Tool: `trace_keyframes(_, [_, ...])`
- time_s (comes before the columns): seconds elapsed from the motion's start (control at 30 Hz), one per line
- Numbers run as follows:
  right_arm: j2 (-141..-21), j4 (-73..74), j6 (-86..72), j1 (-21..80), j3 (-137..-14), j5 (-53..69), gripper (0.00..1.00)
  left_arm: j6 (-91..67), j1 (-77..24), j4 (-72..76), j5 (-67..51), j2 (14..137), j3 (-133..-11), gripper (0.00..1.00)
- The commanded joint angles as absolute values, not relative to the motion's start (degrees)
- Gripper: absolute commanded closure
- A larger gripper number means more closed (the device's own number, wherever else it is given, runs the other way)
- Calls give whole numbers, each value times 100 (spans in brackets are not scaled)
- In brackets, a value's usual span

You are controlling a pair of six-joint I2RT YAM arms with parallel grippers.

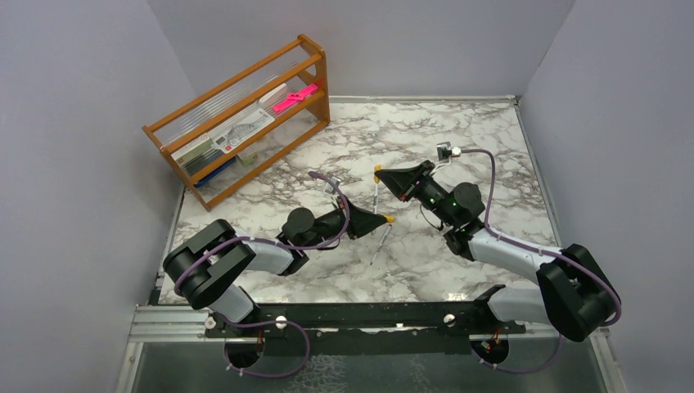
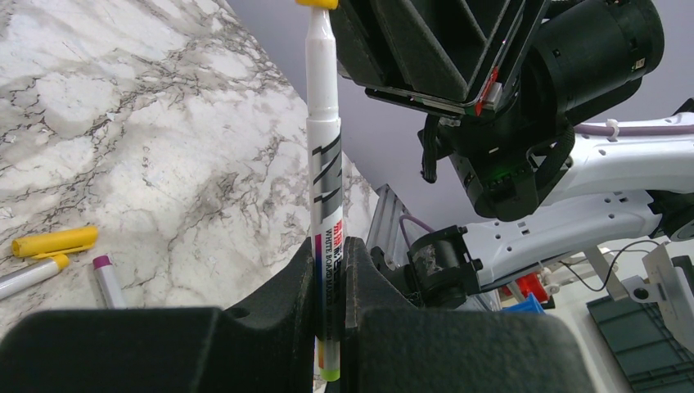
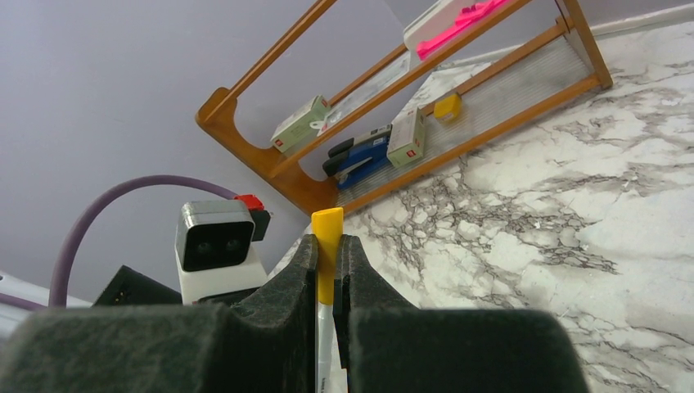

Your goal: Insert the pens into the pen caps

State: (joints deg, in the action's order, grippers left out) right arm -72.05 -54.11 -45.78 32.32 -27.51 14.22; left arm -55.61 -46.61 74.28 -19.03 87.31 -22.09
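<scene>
Marble tabletop point(image 1: 458, 139), grey walls point(image 1: 82, 82). A white pen point(image 2: 323, 123) is clamped in the closed left tool point(image 2: 330, 254), above the tabletop. Its tip is met by a yellow cap point(image 3: 327, 221), pinched in the closed right tool point(image 3: 328, 246). Loose pens point(image 2: 106, 282) are seen lying on the marble beyond.

Upright white pen point(image 2: 324, 155) meets yellow cap point(image 3: 327, 246)
A loose cap point(image 2: 53, 241) and purple-tipped pen point(image 2: 106, 282) lie flat, near each other.

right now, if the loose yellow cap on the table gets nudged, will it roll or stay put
Probably won't roll: the yellow cap is a short round tube with a clip to stop it, on its side on the smooth marble table. It looks small and light, so a slight touch may skid it.
</scene>
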Motion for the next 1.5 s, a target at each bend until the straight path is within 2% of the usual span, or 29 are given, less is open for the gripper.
trace_keyframes(0.0, [-7152, -5608, -4517, 3277, -2603, 1407, 99, -5486, -4658, 7614, -1959, 8681, -2320, 100])
trace_keyframes(0.33, [-7072, -5569, -4549, 3278, -2499, 1573, 99, -5325, -4649, 7445, -1888, 8690, -2494, 100])
trace_keyframes(0.6, [-6865, -5296, -4614, 3277, -2305, 1621, 98, -4774, -4627, 7361, -1741, 8613, -2813, 100])
trace_keyframes(0.77, [-6676, -5113, -4367, 3277, -2297, 1955, 98, -4029, -4614, 7316, -2106, 8599, -3011, 100])
trace_keyframes(1.03, [-6105, -4338, -3892, 3278, -2417, 1967, 98, -2743, -4601, 8509, -2776, 8942, -2688, 100])
trace_keyframes(1.1, [-6007, -4155, -3756, 3278, -2485, 1977, 91, -2681, -4594, 8701, -2837, 9045, -2681, 100])
trace_keyframes(1.3, [-5684, -3833, -3540, 3274, -2577, 1947, 58, -2716, -4602, 9197, -3106, 9300, -2724, 100])
trace_keyframes(1.47, [-5400, -3465, -3283, 3278, -2687, 1858, 49, -2691, -4592, 9022, -3446, 9344, -2859, 100])
